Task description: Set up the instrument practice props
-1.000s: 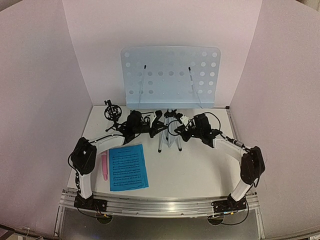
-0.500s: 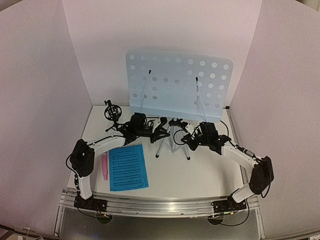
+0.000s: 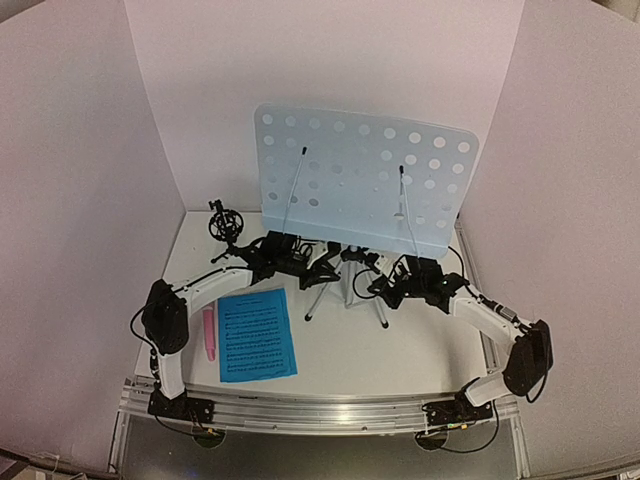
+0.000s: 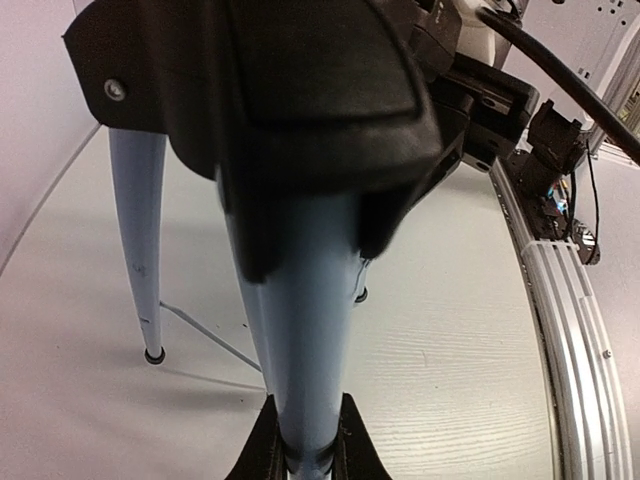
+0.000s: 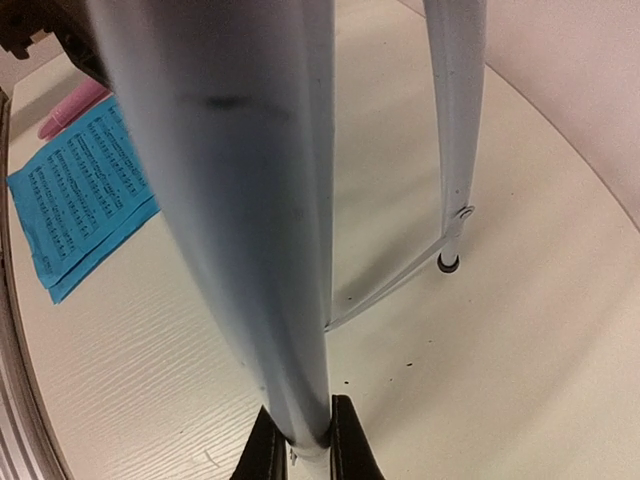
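**Stand up at the back, both arms on its legs**

We have the pale-blue perforated desk point(image 3: 365, 175) upright at the back of the bench point(image 3: 400, 350), its top edge sloping down to the right, on the tripod legs point(image 3: 345, 290). The left jaws pinch one leg and the right jaws pinch another. In the right wrist view the gripped leg fills the frame in a blur. The hub under the desk shows between the two wrists. Further out, the blue sheet music point(image 3: 257, 334) lies flat at front left, with the pink microphone point(image 3: 209, 332) just beside its left edge. The black mic mount point(image 3: 224, 222) stands in the back-left corner, behind the left arm point(image 3: 205, 288).
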### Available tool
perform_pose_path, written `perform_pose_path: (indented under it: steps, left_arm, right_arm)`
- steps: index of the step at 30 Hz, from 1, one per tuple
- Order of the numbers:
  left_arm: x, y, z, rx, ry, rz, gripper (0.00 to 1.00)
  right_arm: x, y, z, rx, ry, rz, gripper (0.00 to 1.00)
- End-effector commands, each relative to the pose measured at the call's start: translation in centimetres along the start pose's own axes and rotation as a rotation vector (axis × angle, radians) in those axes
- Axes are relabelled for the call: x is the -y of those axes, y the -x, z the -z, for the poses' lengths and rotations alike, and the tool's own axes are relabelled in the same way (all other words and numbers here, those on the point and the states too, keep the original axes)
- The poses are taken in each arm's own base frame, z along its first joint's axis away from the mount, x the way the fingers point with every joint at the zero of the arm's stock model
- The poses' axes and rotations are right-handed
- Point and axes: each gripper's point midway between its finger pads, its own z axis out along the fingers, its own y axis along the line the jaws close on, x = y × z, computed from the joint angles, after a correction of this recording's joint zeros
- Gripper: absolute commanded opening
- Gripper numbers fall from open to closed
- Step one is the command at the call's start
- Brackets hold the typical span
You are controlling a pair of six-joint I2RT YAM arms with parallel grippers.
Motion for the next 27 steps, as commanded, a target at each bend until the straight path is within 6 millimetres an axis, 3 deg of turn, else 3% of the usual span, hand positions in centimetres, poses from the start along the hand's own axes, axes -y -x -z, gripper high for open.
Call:
perform_pose_path:
  steps: [1,5,12,18,27]
  left_arm:
    - [-2.4,-1.9,4.3,-0.149,0.079,0.093,0.00]
    - [-2.5,-2.7,4.7,-0.173,0.088,0.083,0.00]
    - [-2.8,-4.1,4.4,-0.220,0.086,0.068,0.00]
    - [-3.1,-3.7,5.0,-0.268,0.096,0.051,0.00]
    - [-2.0,-6.4,5.4,-0.357,0.069,0.074,0.00]
  right_arm:
    - [4.4,-4.6,2.3,-0.195,-0.111,-0.175,0.00]
    - [5.1,-5.5,2.8,-0.245,-0.123,-0.161,0.00]
    - [5.9,-8.8,4.5,-0.342,-0.140,-0.177,0.00]
    - [6.2,-9.5,5.3,-0.387,-0.148,-0.156,0.00]
    - [5.6,-10.8,6.0,-0.444,-0.120,-0.151,0.00]
